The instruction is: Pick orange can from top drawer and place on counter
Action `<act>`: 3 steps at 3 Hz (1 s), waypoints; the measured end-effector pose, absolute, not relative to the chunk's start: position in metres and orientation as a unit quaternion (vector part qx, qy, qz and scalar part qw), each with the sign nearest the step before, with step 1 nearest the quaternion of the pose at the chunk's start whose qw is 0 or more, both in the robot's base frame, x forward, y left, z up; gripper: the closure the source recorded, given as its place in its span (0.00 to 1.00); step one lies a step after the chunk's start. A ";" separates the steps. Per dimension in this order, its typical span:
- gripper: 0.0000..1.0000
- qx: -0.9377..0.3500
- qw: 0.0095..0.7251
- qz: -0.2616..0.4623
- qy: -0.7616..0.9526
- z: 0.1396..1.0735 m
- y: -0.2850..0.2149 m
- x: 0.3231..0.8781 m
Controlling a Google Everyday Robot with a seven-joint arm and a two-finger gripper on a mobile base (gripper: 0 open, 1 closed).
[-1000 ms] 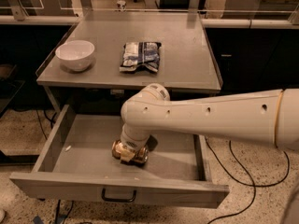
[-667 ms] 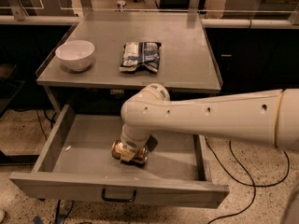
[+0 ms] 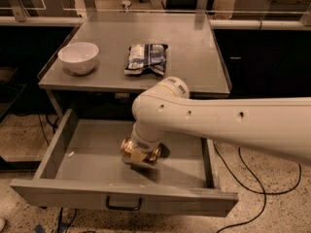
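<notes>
A small change is to be noted against the picture of a second ago: the white arm (image 3: 218,123) is bent down into the top drawer (image 3: 92,159) but a little higher than it was, and the orange can (image 3: 129,149) is found lifted just off the drawer's floor, shifted a trifle to the right. The gripper (image 3: 141,154) is held pointing down over the middle of the open drawer, largely hidden beneath the rounded wrist. Its jaws are judged to be pinched on the can, since the can is tucked directly under the wrist with a dark finger seen at its right side. A descent from above is called for by the drawer's walls, which bar any approach from the side. The can is shiny, gold-orange, with pale silvery patches and a crumpled look, so thin metal that yields under pressure may be assumed. The drawer is made of dull grey sheet metal, shallow and wide, with a flat front panel (image 3: 73,194) and a small dark bar handle (image 3: 124,207). It is pulled out fully so that its floor is laid bare. Above it the counter (image 3: 189,57), flat and matte grey, is occupied by a smooth white bowl (image 3: 78,57) and a crinkled blue-and-white snack bag (image 3: 146,58), while its right part is left free for the can to be set down.
</notes>
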State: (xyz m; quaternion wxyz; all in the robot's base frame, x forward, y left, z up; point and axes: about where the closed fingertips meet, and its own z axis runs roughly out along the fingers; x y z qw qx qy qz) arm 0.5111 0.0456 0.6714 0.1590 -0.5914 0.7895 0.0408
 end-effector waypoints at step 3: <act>1.00 -0.574 0.168 0.012 0.802 0.717 0.007 0.511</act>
